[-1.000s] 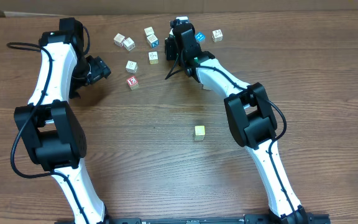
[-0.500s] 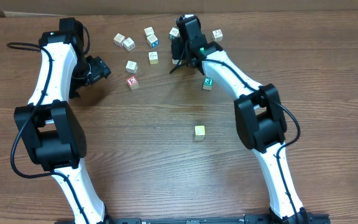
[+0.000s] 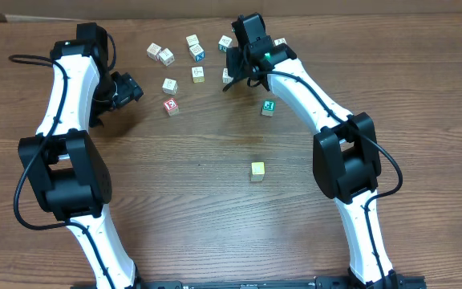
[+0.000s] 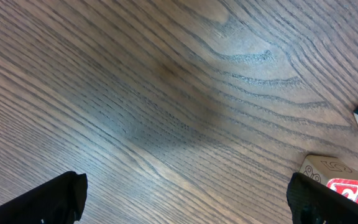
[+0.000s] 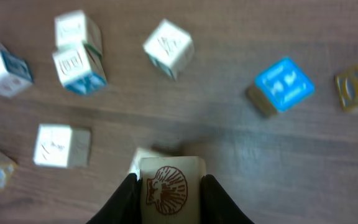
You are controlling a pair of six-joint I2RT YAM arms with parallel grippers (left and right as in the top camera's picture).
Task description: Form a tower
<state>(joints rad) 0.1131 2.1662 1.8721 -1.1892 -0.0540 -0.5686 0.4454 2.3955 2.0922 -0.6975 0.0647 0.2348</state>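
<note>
No tower shows in any view; the cubes I see all lie singly. My right gripper (image 3: 235, 64) hangs over the cluster at the back of the table. It is shut on a pale wooden cube with a brown shell picture (image 5: 169, 186), held between both fingers above the tabletop. A yellow cube (image 3: 257, 170) sits alone mid-table. A green-faced cube (image 3: 269, 107) lies beside the right arm. My left gripper (image 3: 131, 88) is open and empty over bare wood (image 4: 188, 208), left of a red cube (image 3: 171, 106).
Several loose letter cubes lie at the back, among them a blue one (image 5: 281, 86) and white ones (image 5: 168, 46) (image 5: 61, 144). The left wrist view shows the red cube (image 4: 347, 190) next to its right finger. Cardboard borders the table's far edge.
The right arm has swung its elbow to the right, uncovering the green-faced cube, while its gripper stayed shut over the back cluster. The left arm has not moved.
</note>
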